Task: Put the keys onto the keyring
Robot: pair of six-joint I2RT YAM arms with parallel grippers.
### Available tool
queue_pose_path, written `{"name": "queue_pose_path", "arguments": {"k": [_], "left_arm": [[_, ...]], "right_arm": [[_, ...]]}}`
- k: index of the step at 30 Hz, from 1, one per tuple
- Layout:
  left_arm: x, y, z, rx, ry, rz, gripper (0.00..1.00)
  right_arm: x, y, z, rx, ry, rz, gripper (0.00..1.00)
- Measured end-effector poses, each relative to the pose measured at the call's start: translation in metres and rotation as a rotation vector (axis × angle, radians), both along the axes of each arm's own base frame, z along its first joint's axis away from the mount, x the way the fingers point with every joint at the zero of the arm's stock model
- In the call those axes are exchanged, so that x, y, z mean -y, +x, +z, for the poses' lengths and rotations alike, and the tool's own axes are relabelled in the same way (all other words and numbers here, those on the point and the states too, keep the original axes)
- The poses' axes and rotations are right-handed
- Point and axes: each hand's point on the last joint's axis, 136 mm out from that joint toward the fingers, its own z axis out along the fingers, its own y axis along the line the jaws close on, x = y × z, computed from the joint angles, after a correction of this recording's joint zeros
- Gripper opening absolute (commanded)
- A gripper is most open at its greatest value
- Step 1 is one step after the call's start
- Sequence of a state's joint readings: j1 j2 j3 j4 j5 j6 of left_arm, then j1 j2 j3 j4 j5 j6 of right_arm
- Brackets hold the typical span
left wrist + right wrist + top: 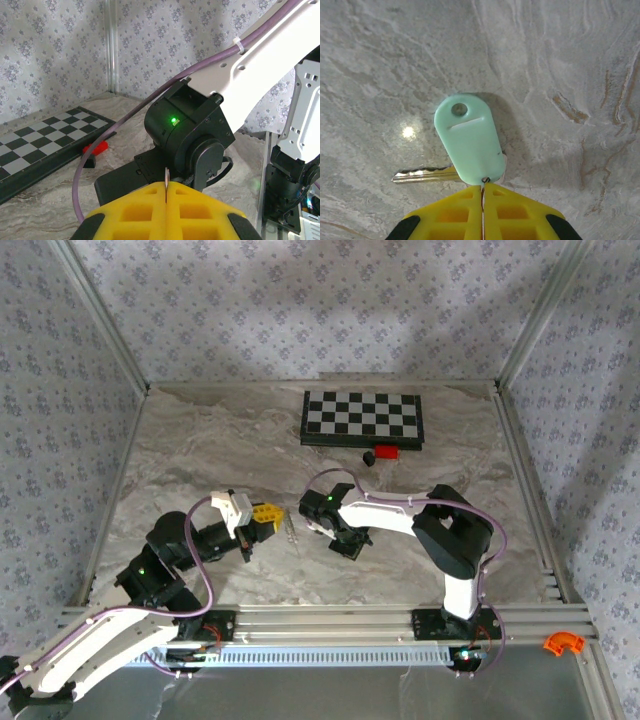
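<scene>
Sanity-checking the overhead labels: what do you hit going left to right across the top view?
left claw → right claw → black block → red block → right arm's base → orange piece by the near rail. The checkerboard is left out because it spans several of these.

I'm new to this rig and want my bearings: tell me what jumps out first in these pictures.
The mint-green key tag catches the eye in the right wrist view, its near end pinched in the right arm's shut yellow jaws, a silvery key blade poking out to its left on the table. From above, the black-and-white checkerboard at the far side stands out, a red block just in front of it.
</scene>
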State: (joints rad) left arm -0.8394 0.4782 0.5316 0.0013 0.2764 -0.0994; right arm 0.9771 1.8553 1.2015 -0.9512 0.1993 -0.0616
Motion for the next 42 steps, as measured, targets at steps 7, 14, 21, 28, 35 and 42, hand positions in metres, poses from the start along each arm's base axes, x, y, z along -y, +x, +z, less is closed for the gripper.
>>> {"name": "queue_pose_path", "arguments": {"k": [7,14,21,28,35,42], "left_arm": [[0.000,0.000,0.000,0.001,0.000,0.000,0.00],[-0.001,-0.001,0.002,0.006,-0.007,0.000,0.00],[-0.001,-0.001,0.002,0.006,-0.007,0.000,0.00],[-0.001,-0.001,0.002,0.006,-0.007,0.000,0.00],[-0.001,-0.001,0.002,0.006,-0.007,0.000,0.00],[-0.001,-0.001,0.002,0.002,-0.006,-0.001,0.00]], "right_arm": [[0.003,0.002,-0.002,0.000,-0.011,0.002,0.19],[0.004,0.003,-0.003,0.002,-0.020,0.008,0.12],[0.004,0.004,-0.002,0.008,-0.025,0.010,0.07],[0.004,0.005,0.001,0.016,-0.019,0.010,0.02],[-0.001,0.008,0.033,0.109,0.119,0.009,0.00],[-0.019,0.003,0.090,0.250,0.410,0.053,0.00]]}}
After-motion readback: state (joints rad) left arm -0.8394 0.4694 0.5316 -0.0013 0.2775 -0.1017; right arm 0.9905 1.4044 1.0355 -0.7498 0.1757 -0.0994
